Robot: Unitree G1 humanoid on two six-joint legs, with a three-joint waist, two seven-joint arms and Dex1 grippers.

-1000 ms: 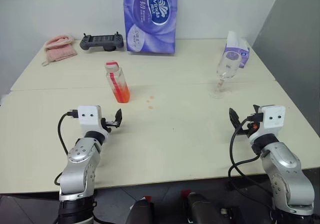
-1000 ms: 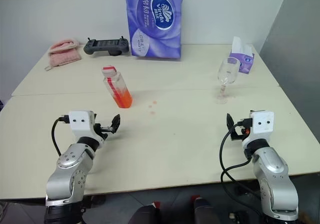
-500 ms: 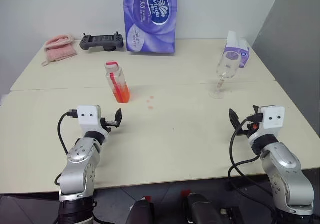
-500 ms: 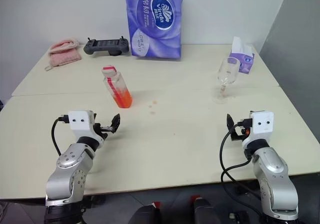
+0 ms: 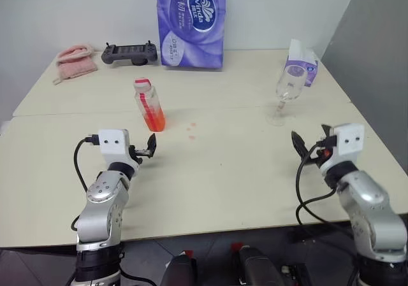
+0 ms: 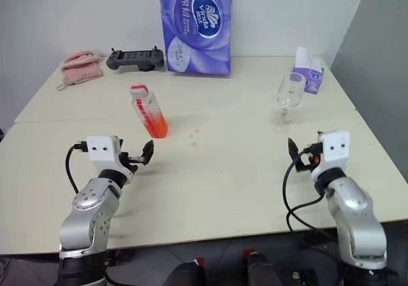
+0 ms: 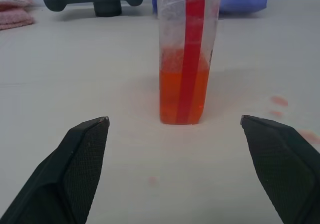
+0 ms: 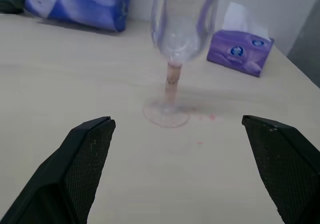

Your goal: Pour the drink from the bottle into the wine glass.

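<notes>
The bottle (image 5: 148, 104) stands upright on the table's left half, white-capped, with the orange-red drink (image 7: 182, 97) filling its lower third. My left gripper (image 5: 148, 150) hovers open just in front of it, fingers level, apart from the bottle (image 7: 186, 44), which sits centred between them. The wine glass (image 5: 287, 95) stands upright on the right half, its bowl clear with a pinkish tinge at the stem. My right gripper (image 5: 311, 143) is open a short way in front of it, and the glass (image 8: 182, 29) is centred between its fingers, untouched.
A tall purple tissue pack (image 5: 191, 21), a black game controller (image 5: 129, 52) and a pink cloth (image 5: 75, 60) line the table's far edge. A purple tissue box (image 5: 301, 63) sits just behind the glass. Small pink drops (image 5: 190, 128) mark the table (image 5: 223, 171) beside the bottle.
My right gripper has lifted a little and edged toward the wine glass. The left gripper has also lifted and edged forward a little; the bottle and glass are where they were.
</notes>
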